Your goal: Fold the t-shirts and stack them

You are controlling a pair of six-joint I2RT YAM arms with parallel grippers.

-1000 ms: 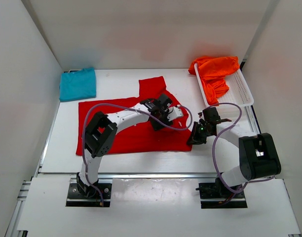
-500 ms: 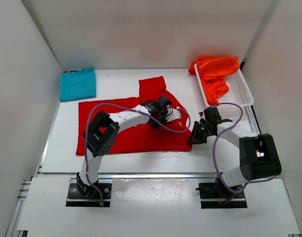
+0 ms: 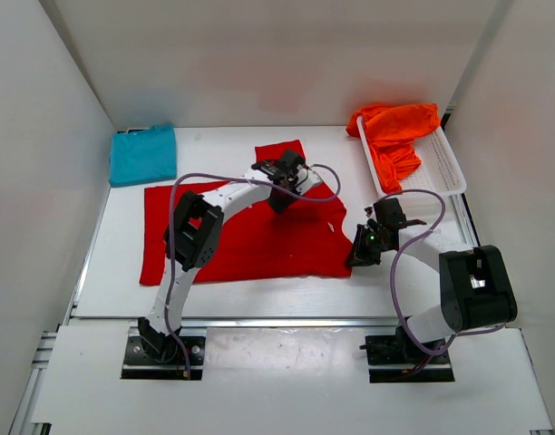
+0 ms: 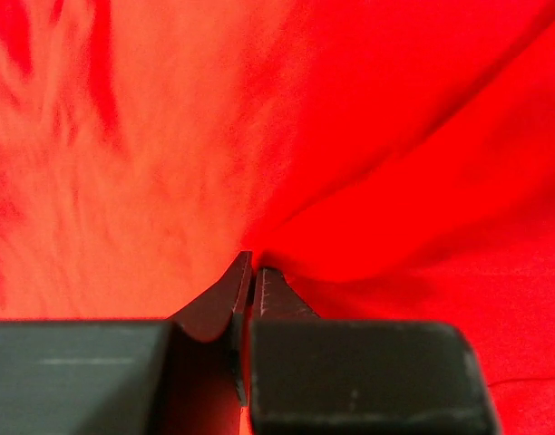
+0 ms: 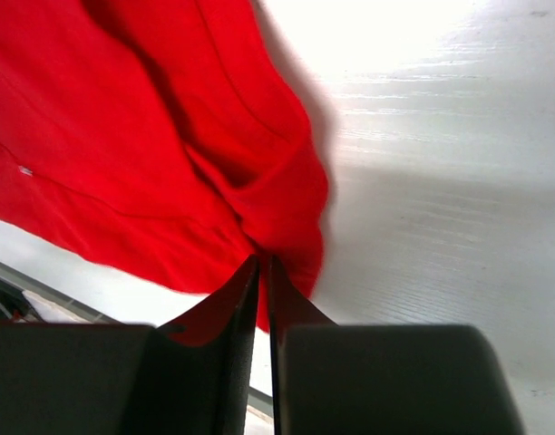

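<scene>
The red t-shirt [image 3: 241, 240] lies spread across the middle of the table. My left gripper [image 3: 289, 184] is over its far part, near the sleeve, and in the left wrist view the gripper [image 4: 252, 263] is shut on a pinch of red cloth [image 4: 386, 136]. My right gripper [image 3: 357, 255] is at the shirt's near right corner. In the right wrist view it [image 5: 262, 261] is shut on a bunched fold of the red t-shirt [image 5: 169, 163]. The teal-blue t-shirt [image 3: 143, 154] lies folded at the back left. The orange t-shirt [image 3: 394, 131] is heaped in the basket.
A white mesh basket [image 3: 443, 170] stands at the back right, the orange cloth hanging over its left rim. White walls close in the table on three sides. Bare white tabletop [image 5: 441, 136] shows to the right of the red cloth.
My left gripper moved away from me toward the sleeve and closed from open onto the red cloth. The right gripper stayed at the shirt's corner.
</scene>
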